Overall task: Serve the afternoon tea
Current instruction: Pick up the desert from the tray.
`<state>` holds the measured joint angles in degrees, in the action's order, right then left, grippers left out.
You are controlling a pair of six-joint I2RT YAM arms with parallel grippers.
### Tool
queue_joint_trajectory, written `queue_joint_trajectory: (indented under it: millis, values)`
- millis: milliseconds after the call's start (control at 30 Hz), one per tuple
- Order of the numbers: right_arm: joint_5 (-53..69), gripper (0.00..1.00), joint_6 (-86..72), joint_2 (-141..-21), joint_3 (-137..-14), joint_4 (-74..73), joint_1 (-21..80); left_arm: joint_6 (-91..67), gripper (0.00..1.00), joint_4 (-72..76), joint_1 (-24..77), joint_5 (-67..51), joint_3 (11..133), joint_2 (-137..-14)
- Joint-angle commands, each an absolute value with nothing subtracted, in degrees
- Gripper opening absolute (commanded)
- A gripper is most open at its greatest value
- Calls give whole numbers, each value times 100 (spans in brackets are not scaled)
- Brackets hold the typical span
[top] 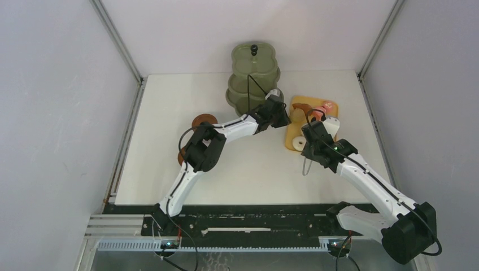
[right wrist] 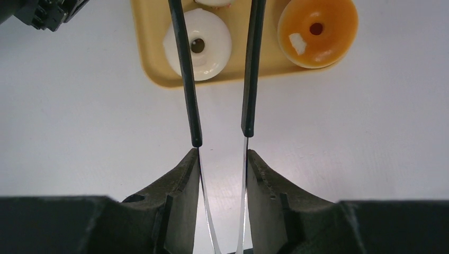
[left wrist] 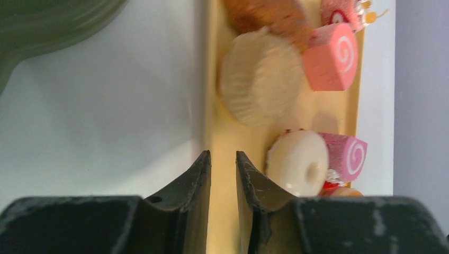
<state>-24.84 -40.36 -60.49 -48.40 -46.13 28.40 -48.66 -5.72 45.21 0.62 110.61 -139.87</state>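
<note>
So the right tool (right wrist: 222, 153) is clenched on thin black tongs (right wrist: 182, 79) over a glossy white donut (right wrist: 212, 58) on the flat yellow tray (right wrist: 145, 37). The left tool (left wrist: 223, 156) is slightly parted, gripping nothing, near the spongy pink swirl cakes (left wrist: 331, 58).

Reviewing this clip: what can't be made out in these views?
Black tongs, right wrist: tips cut off by the top edge, so any grip on the white donut is unknown.
Brown saucers, top view: partly under the left arm; cups indiscernible.
Olive stand, left wrist: blurred, cropped at the corner.
</note>
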Motion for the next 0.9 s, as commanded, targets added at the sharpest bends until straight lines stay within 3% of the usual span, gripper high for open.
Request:
queue_joint_trajectory:
  millis: [0, 333, 567, 867]
  values:
    - [-2591, 42, -4147, -5996, -5010, -4522, 2921, -4969, 31, -228, 4606, -155, 10963, -14002]
    - [-2599, 43, -4222, -5729, -5010, -4725, 3044, -4891, 41, -167, 4746, -69, 10529, -13741]
    - [-2722, 44, -4535, -5636, -4883, -5022, 3463, -4744, 52, 351, 4737, 233, 8990, -12690]
    - [-2716, 46, -4951, -5597, -4536, -5185, 3989, -4726, 56, 1281, 4783, 204, 7470, -11692]
